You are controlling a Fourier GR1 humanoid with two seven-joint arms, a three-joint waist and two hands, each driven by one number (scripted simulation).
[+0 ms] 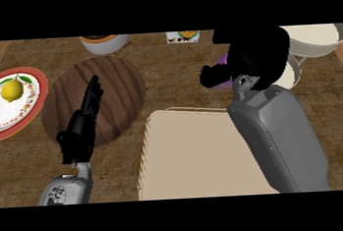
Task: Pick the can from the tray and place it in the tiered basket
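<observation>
Curling round a purple can [221, 60], the right hand [253, 54] sits beside the basket [317, 43]. Left hand [84, 117]: fingers straight, together. Tray [195, 155] below.

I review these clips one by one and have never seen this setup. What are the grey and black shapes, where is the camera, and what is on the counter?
The camera sits at the robot's head and looks steeply down at a wooden counter. The grey shapes are its forearms and the black ones its hands. The left hand is open, fingers straight, over a round wooden board. The right hand is curled round something purple, probably the can, near the white tiered basket. Its fingers hide most of it. Below lies a beige tray with nothing visible on it. At the left, a lemon rests on a red-rimmed plate. A pot and a small box sit along the far edge.
</observation>
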